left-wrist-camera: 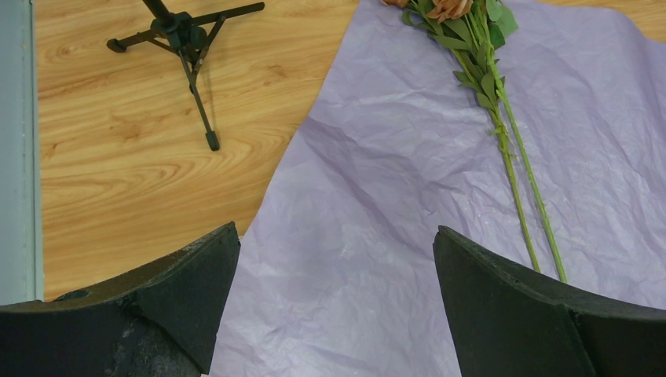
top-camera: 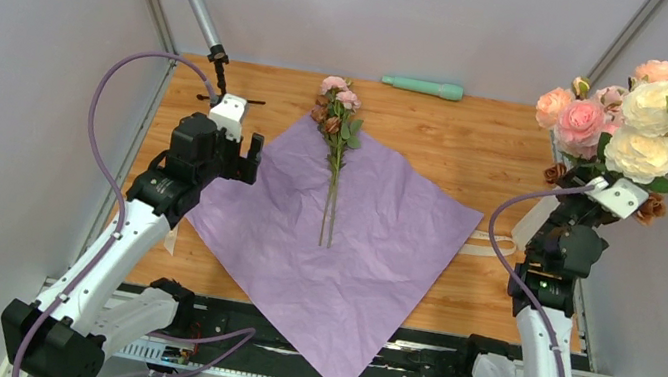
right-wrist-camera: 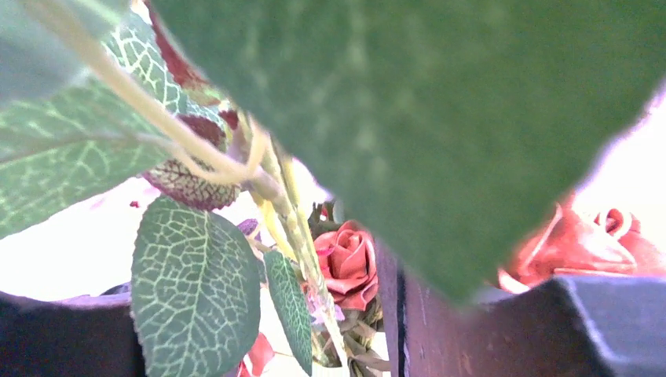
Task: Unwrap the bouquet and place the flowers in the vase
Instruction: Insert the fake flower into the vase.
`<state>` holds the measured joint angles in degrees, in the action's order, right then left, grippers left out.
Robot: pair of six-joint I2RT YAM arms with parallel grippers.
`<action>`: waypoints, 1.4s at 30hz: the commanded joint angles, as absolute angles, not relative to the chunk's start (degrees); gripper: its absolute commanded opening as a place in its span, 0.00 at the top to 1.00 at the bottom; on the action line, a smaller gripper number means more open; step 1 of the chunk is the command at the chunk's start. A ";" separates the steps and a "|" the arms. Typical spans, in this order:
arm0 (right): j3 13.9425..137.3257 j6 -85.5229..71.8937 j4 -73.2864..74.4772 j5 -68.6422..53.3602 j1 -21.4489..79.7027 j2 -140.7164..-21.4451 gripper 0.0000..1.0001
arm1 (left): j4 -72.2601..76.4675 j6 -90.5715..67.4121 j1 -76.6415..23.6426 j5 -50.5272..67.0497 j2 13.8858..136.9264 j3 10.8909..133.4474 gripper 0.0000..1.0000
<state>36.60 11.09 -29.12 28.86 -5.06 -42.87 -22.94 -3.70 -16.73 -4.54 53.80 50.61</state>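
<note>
The lilac wrapping paper (top-camera: 352, 242) lies spread flat on the table. Two or three small flowers (top-camera: 338, 123) on thin green stems (left-wrist-camera: 518, 188) rest on it, heads pointing away. Other flowers (top-camera: 648, 127) stand bunched at the far right, above the white vase (top-camera: 535, 223), which is mostly hidden behind the right arm. My right gripper (top-camera: 615, 196) is up among them, open, with stems (right-wrist-camera: 302, 228) and a rusty-brown rose (right-wrist-camera: 349, 263) showing between its fingers (right-wrist-camera: 471, 330). My left gripper (left-wrist-camera: 338, 251) hovers open over the paper's left edge with nothing between its fingers.
A cream ribbon (top-camera: 488, 245) lies loose by the paper's right corner. A mint-green cylinder (top-camera: 424, 87) lies at the back edge. A microphone (top-camera: 199, 5) on a small black tripod (left-wrist-camera: 184, 39) stands at the back left, close to my left gripper.
</note>
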 commanded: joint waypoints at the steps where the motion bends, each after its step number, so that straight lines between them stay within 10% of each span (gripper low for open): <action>1: 35.50 6.91 -24.29 25.06 -4.02 -40.51 0.42 | -21.00 -3.52 -16.52 -3.70 53.00 50.63 0.00; 11: 32.88 4.27 -17.58 23.87 -0.27 -36.27 0.29 | -20.93 -3.60 -16.52 -3.78 52.91 50.54 0.00; 42: 25.69 -3.20 -10.67 24.03 14.57 -31.24 0.27 | -20.65 -3.46 -16.52 -1.30 53.43 50.45 0.00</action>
<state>26.39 -0.03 -12.40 24.36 12.23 -31.94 -22.94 -3.70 -16.73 -3.84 53.80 50.61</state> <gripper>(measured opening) 0.728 0.998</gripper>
